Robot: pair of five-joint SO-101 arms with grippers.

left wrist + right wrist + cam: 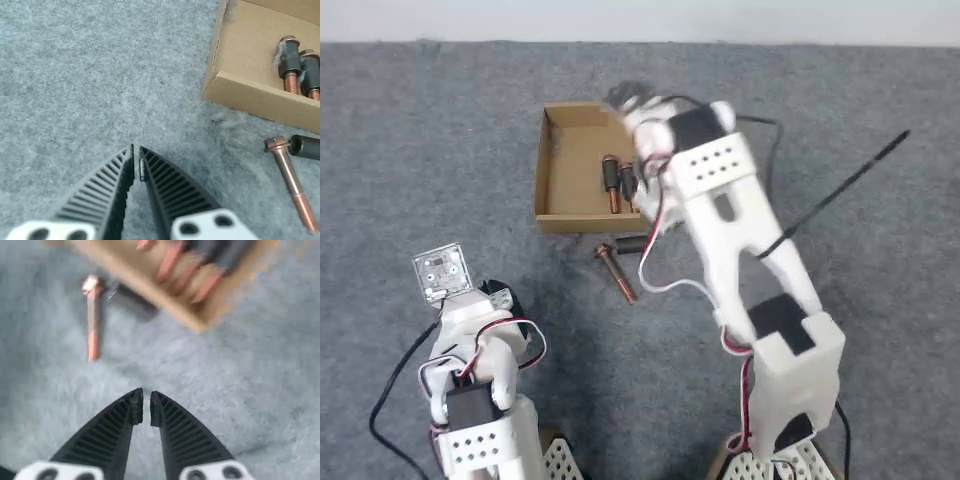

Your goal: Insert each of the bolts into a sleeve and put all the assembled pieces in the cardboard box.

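Just outside the near wall of the cardboard box [575, 160], one loose bolt [617, 272] lies flat on the grey-covered counter [440, 140]. Its head is close beside the open end of a lone black sleeve [628, 244]. Four assembled pieces [613, 180] lie side by side inside the box. Nothing touches the bolt or the sleeve. The right gripper [146, 407] hangs empty, its fingers nearly together with only a thin slit between them. The left gripper [136, 161] sits over bare counter, its fingers likewise together and empty. The risk, as I judge it, lies in the pick: fingers this close must spread before coming down, or they will shove the bolt and roll it, perhaps knocking the sleeve against the box wall. The sleeve is short and round, so a skewed pinch could squirt it away, and with the two parts so near, an approach to one may disturb the other
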